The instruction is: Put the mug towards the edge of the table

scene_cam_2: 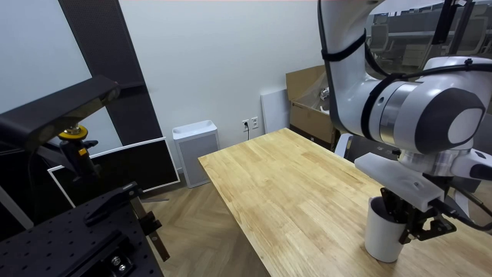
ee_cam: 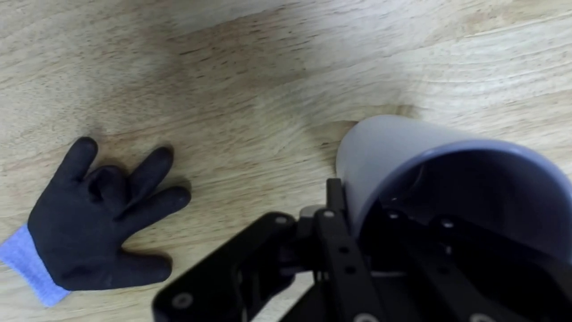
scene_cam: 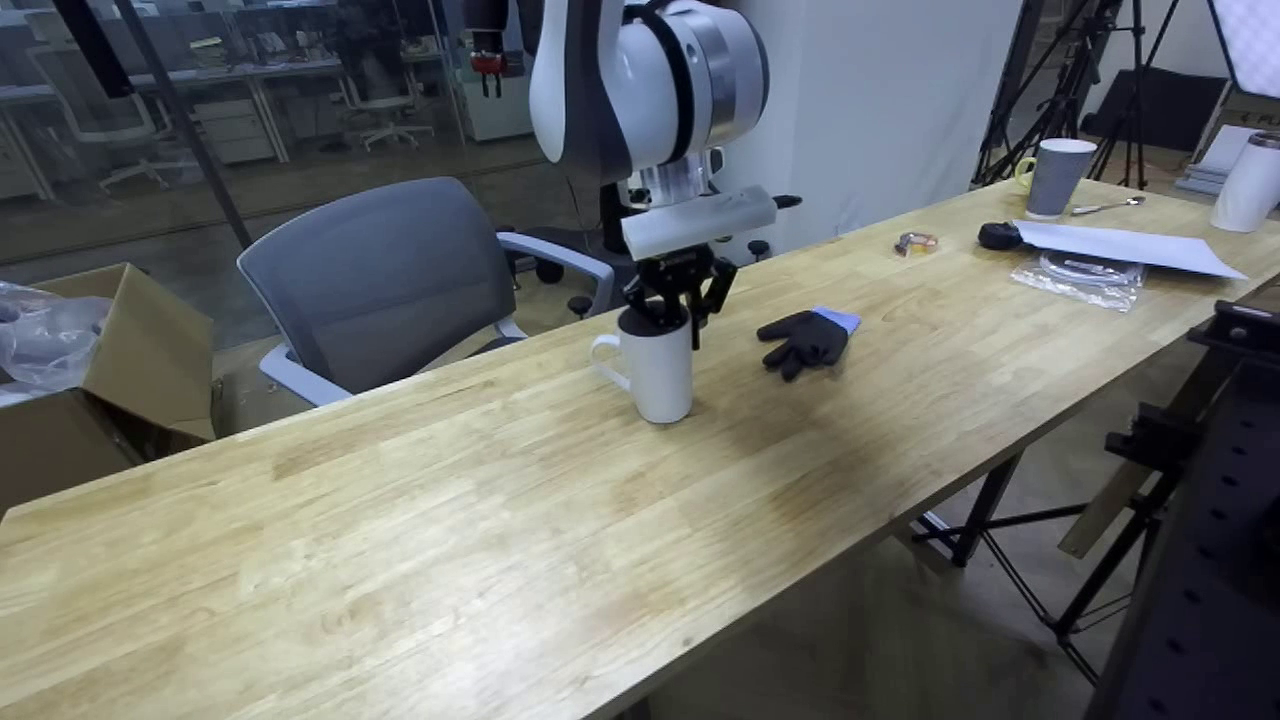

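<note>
The white mug [scene_cam: 660, 375] is near the middle of the table, upright or slightly tilted, its handle pointing away from my gripper. It also shows in an exterior view [scene_cam_2: 382, 236] and in the wrist view [ee_cam: 389, 138], with its dark inside visible. My gripper [scene_cam: 684, 325] has one finger inside the mug and the other against its outer wall, pinching the wall; this shows in the wrist view [ee_cam: 353, 199] too. The inner fingertip is hidden in the dark inside. The light wood table [scene_cam: 450, 540] lies under the mug. I cannot tell whether the mug's base touches it.
A black glove [scene_cam: 805, 342] with a blue cuff lies beside the mug. Farther along stand a greyish cup [scene_cam: 1060, 182], a white paper [scene_cam: 1130, 245], a bagged cable [scene_cam: 1085, 278] and a white bottle [scene_cam: 1250, 185]. A grey chair [scene_cam: 390, 280] stands at the table's long side.
</note>
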You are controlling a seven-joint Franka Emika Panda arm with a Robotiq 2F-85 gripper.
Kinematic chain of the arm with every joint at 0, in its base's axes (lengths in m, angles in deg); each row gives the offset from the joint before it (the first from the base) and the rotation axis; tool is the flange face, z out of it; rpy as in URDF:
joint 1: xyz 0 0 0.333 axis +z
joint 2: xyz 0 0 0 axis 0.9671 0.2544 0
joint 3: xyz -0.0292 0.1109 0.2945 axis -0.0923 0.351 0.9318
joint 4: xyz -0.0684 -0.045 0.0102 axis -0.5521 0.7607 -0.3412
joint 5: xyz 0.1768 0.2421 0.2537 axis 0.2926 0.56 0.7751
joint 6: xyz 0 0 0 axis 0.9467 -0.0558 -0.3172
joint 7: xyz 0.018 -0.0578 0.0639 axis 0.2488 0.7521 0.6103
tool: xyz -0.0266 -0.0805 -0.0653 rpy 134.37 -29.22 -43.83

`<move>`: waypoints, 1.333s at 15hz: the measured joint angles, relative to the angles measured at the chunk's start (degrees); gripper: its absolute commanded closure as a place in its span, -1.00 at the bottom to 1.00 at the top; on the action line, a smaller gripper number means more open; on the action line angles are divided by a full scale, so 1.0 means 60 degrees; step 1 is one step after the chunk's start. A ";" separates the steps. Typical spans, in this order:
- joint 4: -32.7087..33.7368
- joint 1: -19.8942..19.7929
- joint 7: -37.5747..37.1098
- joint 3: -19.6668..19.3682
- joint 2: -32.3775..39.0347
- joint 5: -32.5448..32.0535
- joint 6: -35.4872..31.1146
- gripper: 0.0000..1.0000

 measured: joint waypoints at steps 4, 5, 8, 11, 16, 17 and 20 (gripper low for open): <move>0.0133 -0.0004 0.0000 -0.0127 0.0001 -0.0005 0.0134 0.95; 0.0158 -0.0004 0.0000 -0.0137 0.0002 -0.0005 0.0134 0.95; 0.0241 0.0052 0.0000 -0.0123 -0.0030 -0.0010 0.0134 0.95; 0.0346 0.0076 0.0000 -0.0155 -0.0056 -0.0013 0.0130 0.95; 0.0420 0.0030 0.0009 -0.0283 -0.0186 -0.0023 0.0105 0.95; 0.0419 0.0031 0.0009 -0.0294 -0.0231 -0.0025 0.0105 0.95; 0.0412 0.0054 0.0009 -0.0295 -0.0345 -0.0027 0.0105 0.95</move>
